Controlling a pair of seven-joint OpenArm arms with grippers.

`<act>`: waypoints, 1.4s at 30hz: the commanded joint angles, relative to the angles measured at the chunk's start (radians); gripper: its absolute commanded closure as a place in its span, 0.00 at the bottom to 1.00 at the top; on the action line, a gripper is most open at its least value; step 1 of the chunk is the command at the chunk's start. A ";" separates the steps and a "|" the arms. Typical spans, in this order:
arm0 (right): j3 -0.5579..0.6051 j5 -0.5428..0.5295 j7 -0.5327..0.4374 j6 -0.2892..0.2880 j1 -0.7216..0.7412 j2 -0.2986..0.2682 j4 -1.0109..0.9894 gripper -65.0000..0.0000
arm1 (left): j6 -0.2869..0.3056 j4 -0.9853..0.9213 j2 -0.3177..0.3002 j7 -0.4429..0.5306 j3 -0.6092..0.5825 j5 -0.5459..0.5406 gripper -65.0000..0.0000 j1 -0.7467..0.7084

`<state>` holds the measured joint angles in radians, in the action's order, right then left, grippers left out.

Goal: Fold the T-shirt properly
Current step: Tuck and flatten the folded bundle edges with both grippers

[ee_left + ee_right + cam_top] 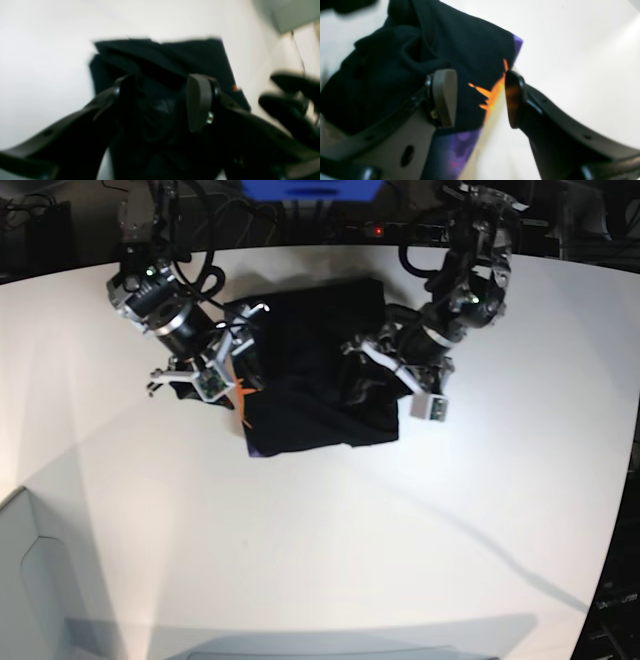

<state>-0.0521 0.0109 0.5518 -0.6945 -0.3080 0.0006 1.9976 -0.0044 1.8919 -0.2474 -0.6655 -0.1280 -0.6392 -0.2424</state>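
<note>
The black T-shirt [310, 395] lies as a roughly square folded bundle on the white table [330, 560], at the back middle. My left gripper [385, 370] is at its right edge, and my right gripper [235, 378] is at its left edge. In the left wrist view the left gripper [162, 100] is open over bunched black cloth [175, 57]. In the right wrist view the right gripper [480, 100] is open astride the shirt's edge [460, 45], over an orange mark [490, 95] and a purple patch [455, 150].
A grey box [30, 580] stands at the front left corner. Cables and a blue object [310, 188] lie beyond the table's back edge. The right gripper shows blurred at the right of the left wrist view [287, 105].
</note>
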 commanded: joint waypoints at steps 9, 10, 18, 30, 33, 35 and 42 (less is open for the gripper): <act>-0.130 -0.018 -0.026 -0.004 0.023 0.014 0.019 0.52 | 0.008 -0.064 -0.008 0.017 -0.118 -0.008 0.51 0.053; -0.145 -0.018 -0.026 -0.004 0.026 0.016 0.019 0.52 | 0.008 -0.061 -0.010 0.017 -0.127 -0.009 0.51 0.050; -0.217 -0.018 -0.026 -0.004 0.051 0.042 0.019 0.52 | 0.010 0.067 -0.131 0.017 -0.144 -0.009 0.51 -0.051; -0.213 -0.018 -0.026 -0.004 0.051 0.048 0.018 0.52 | 0.007 0.127 -0.340 0.028 -0.138 -0.104 0.51 -0.177; -0.211 -0.018 -0.026 -0.004 0.051 0.063 0.016 0.52 | 0.005 0.127 -0.379 0.028 -0.138 -0.144 0.51 -0.191; -0.211 -0.018 -0.026 -0.004 0.050 0.065 0.015 0.52 | 0.004 0.130 -0.395 0.029 -0.137 -0.163 0.51 -0.191; -0.197 -0.018 -0.023 -0.004 0.050 0.077 0.010 0.52 | 0.008 0.134 -0.304 0.019 -0.028 -0.293 0.51 -0.116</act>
<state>-0.2485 0.0116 0.5541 -0.6937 -0.2642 0.0792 1.9907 -0.0013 2.0037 -0.5449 -0.6613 -0.1581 -0.9081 -0.3729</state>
